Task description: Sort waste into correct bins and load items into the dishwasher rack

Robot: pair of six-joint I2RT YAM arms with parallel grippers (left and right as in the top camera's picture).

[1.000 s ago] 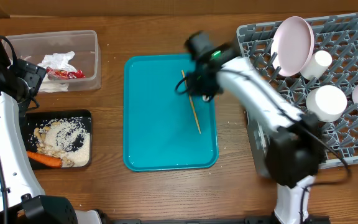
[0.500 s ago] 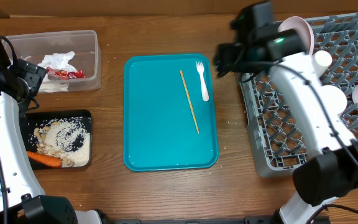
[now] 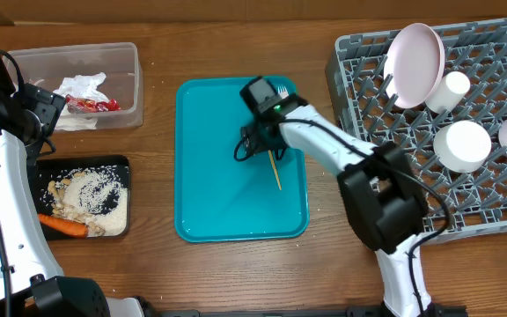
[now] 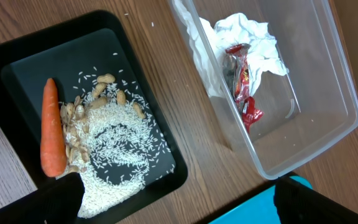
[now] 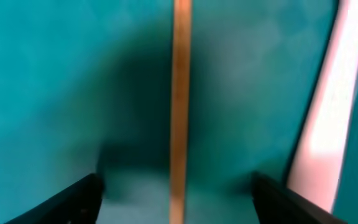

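My right gripper (image 5: 179,202) hangs open low over the teal tray (image 3: 218,194). The thin wooden stick (image 5: 180,87) runs between its fingers without touching either one. In the overhead view the gripper (image 3: 258,145) covers the stick's upper half, and the lower end (image 3: 276,174) shows. The white fork (image 3: 282,91) lies just right of it, mostly under the arm. The dishwasher rack (image 3: 473,202) holds the plate (image 3: 415,62), a cup (image 3: 454,88) and two bowls (image 3: 462,143). My left gripper (image 4: 179,208) is open and empty above the bins.
The clear tub (image 3: 121,84) holds white napkins (image 4: 244,31) and a red wrapper (image 4: 244,84). The black tray (image 3: 121,167) holds rice (image 4: 120,165), nuts and a carrot (image 4: 51,127). Bare wood lies between the bins and the teal tray.
My right arm swung over to the rack's left edge, then came back down over the stick on the teal tray. Its jaws went from shut to open. The left arm stayed still.
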